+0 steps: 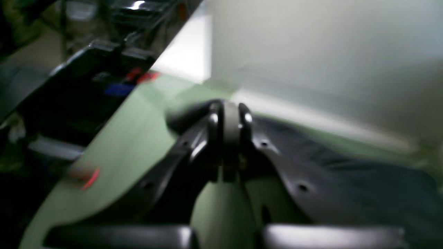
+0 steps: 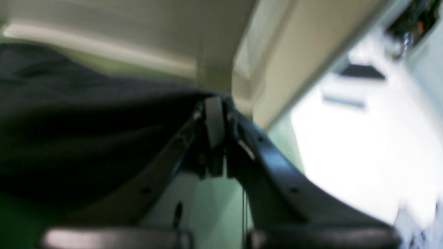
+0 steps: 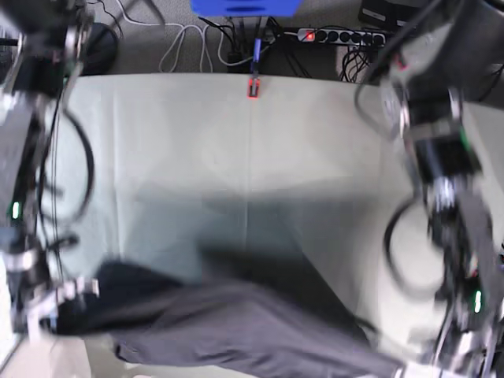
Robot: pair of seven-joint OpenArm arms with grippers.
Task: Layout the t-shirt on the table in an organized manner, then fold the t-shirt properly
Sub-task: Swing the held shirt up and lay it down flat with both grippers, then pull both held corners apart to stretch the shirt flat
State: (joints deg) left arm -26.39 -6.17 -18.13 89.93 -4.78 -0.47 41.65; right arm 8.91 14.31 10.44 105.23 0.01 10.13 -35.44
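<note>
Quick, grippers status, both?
Left gripper: closed, pinching the t-shirt.
Right gripper: closed, pinching the t-shirt's other end.

The base view looks steeply down from above onto the table [image 3: 236, 142]. Each wrist view looks close along its own closed jaws, high over the table. All views share the t-shirt [image 3: 236, 331].

your left gripper [image 1: 230, 119] and right gripper [image 2: 215, 114] both sit clamped shut, arms high at near corners.
</note>
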